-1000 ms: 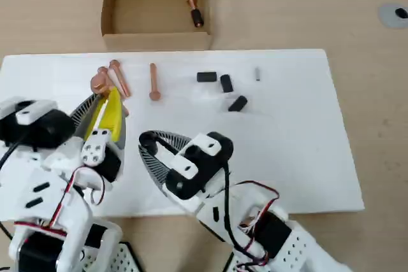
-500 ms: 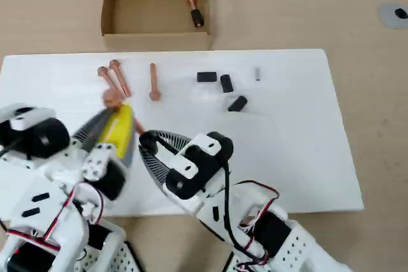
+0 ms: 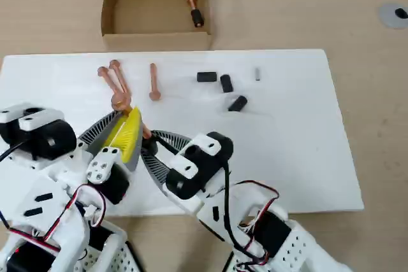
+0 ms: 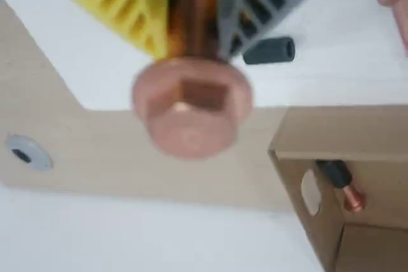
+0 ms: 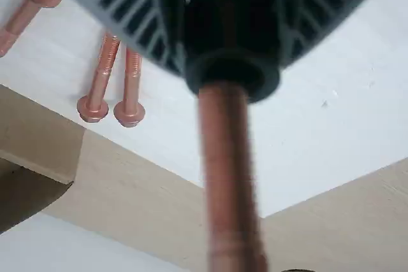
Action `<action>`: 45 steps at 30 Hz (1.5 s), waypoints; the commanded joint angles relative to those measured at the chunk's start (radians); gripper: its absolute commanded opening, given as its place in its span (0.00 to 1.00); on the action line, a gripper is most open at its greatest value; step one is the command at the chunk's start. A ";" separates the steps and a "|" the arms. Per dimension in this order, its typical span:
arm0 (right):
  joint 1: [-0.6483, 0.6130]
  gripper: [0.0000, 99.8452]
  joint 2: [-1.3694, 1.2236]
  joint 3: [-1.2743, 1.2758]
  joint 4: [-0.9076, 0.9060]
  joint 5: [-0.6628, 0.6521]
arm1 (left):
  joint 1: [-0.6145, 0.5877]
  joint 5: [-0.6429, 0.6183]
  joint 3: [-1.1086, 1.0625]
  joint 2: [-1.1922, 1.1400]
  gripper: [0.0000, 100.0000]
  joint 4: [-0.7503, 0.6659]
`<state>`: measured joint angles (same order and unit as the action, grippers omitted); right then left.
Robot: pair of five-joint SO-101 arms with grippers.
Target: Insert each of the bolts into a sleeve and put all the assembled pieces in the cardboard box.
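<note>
My left gripper [image 3: 126, 114], with one yellow and one grey finger, is shut on a copper bolt [image 3: 121, 102] [image 4: 191, 106] just behind its head. The bolt's shaft [image 5: 226, 176] runs into a black sleeve [image 5: 233, 49] on which my right gripper [image 3: 150, 143] is shut, low over the white sheet [image 3: 287, 144]. Three more bolts [image 3: 153, 81] lie at the sheet's far left, two of them side by side. Three loose sleeves [image 3: 226, 83] lie near the far middle. The cardboard box [image 3: 108, 11] beyond the sheet holds one assembled piece [image 3: 195, 12] [image 4: 341, 183].
A small grey pin [image 3: 257, 74] lies right of the sleeves. The sheet's right end is bare. A grey disc [image 3: 394, 14] sits on the wooden table at the far right. Both arm bases crowd the near edge.
My left gripper swung right and nearer with the bolt, bringing its shaft to the right gripper's sleeve. The right arm stayed where it was.
</note>
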<state>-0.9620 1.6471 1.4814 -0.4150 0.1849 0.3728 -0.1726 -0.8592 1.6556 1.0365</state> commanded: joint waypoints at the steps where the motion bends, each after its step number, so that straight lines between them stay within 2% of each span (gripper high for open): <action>1: -0.012 0.01 0.024 -0.010 0.031 0.003 | 0.012 0.015 0.049 0.001 0.01 0.006; 22: -0.012 0.01 0.019 -0.036 0.026 0.003 | 0.018 0.150 -0.015 0.002 0.01 0.041; 26: -0.012 0.01 0.016 -0.036 0.025 0.003 | 0.020 0.170 0.002 0.002 0.06 0.061; 29: -0.010 0.01 0.016 -0.036 0.025 0.002 | 0.018 0.173 0.054 0.001 0.07 0.112; 34: -0.010 0.01 0.016 -0.036 0.025 0.002 | 0.017 0.250 0.152 -0.024 0.09 0.206; 40: -0.010 0.01 0.016 -0.033 0.025 -0.021 | 0.018 0.256 0.328 -0.177 0.09 0.333; 45: 0.019 0.01 0.015 -0.031 0.023 -0.034 | 0.018 0.318 0.559 -0.329 0.12 0.470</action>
<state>-0.9605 1.6471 1.4830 -0.4150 0.1603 0.3867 0.1204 -0.4603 1.4085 1.4507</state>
